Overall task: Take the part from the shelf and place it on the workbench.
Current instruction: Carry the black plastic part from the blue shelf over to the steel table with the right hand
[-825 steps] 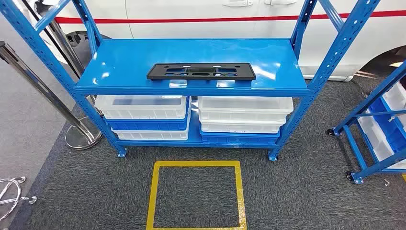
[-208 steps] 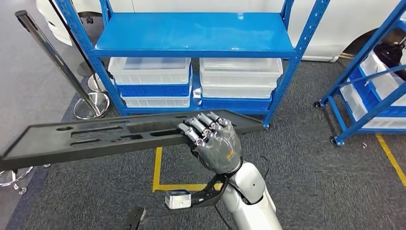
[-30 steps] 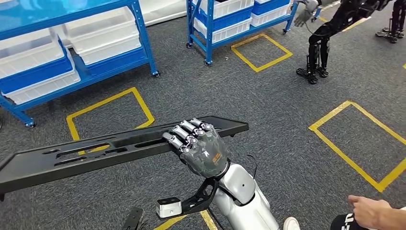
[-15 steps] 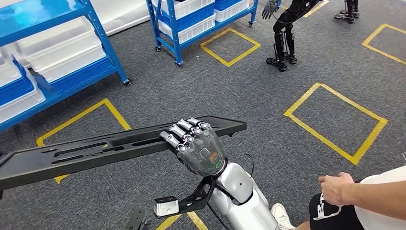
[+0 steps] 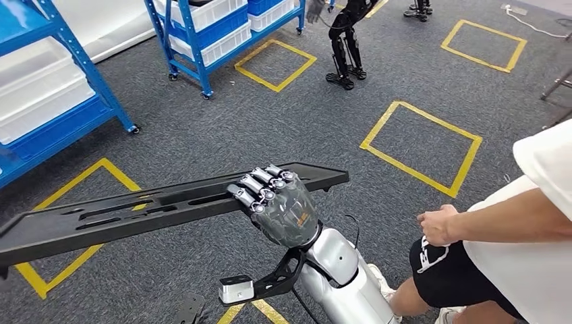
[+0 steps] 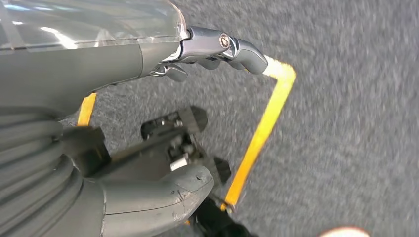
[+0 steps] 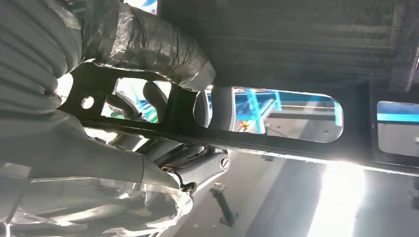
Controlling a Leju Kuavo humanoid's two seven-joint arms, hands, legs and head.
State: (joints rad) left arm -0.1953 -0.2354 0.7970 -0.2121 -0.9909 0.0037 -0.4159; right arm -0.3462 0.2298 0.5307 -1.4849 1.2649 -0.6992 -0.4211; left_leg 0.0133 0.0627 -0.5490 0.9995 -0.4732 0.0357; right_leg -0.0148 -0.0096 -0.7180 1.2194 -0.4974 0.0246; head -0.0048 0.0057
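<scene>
Part (image 5: 162,206) is the long, flat black plastic plate with slots cut through it, and it is held level above the grey carpet (image 5: 283,128), well clear of the blue shelf (image 5: 81,61) at the left of the head view. It is gripped by the right hand (image 5: 276,206), whose fingers are curled over its near edge towards its right end, so that most of its length reaches out unsupported to the left. In the right wrist view the thumb (image 7: 168,49) is seen pressed on one face of the plate and the fingers on the other, a slot lying between them.

The left hand (image 6: 148,98) is seen hanging over the carpet and a yellow floor line (image 6: 262,128); nothing is held in it, and its fingers appear loosely bent and apart from the thumb.

The picking step is judged to be finished, and the carrying step is taken to be in hand. No workbench is seen in any view, so the placing is judged to be not yet near. A person (image 5: 512,250) in a white shirt and dark shorts is standing just beside the robot's right side, with a hand (image 5: 438,225) near the arm.

For the next move, the workbench must first be brought into sight. The plate should be kept level, since it is held off centre and could tip or twist. Room should be left for the person and for the second shelf (image 5: 216,34).
</scene>
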